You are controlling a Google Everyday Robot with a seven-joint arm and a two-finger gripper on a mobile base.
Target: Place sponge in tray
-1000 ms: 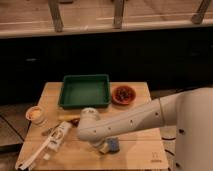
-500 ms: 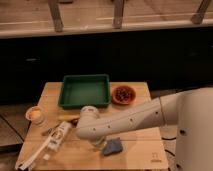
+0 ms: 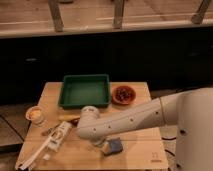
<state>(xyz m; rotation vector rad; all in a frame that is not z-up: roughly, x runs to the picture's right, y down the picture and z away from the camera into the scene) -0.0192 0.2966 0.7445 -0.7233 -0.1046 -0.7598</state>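
Camera view: the gripper [image 3: 98, 143] hangs low over the front of the wooden table [image 3: 142, 152], tucked under the rounded end of the wrist. From where I stand I cannot tell how wide it is set, or whether it has hold of anything.

The sponge [image 3: 114, 146] lies just beside it, on the side nearer the robot's body. It rests on the tabletop, blue-grey face up and a yellowish edge turned toward the gripper. I cannot say whether the 2 are touching. The sponge is outside the tray [image 3: 85, 92], which sits well apart from it at the back of the table, dark green and raised at the sides.

As for writing, there is a small dark mark [image 3: 156, 161] near the table's front corner, and some dark patches on the white elongated tool [image 3: 50, 145] lying aslant at the far front end. Neither can be read.

The white arm [image 3: 135, 119] reaches out from the robot's bulky body [image 3: 195, 130], running nearly level across the front half of the table. It then turns down at the wrist.

Beside the tray stands 1 small reddish-brown bowl [image 3: 123, 94] with something dark in it. A small pale cup [image 3: 35, 114] sits at the table's left edge.
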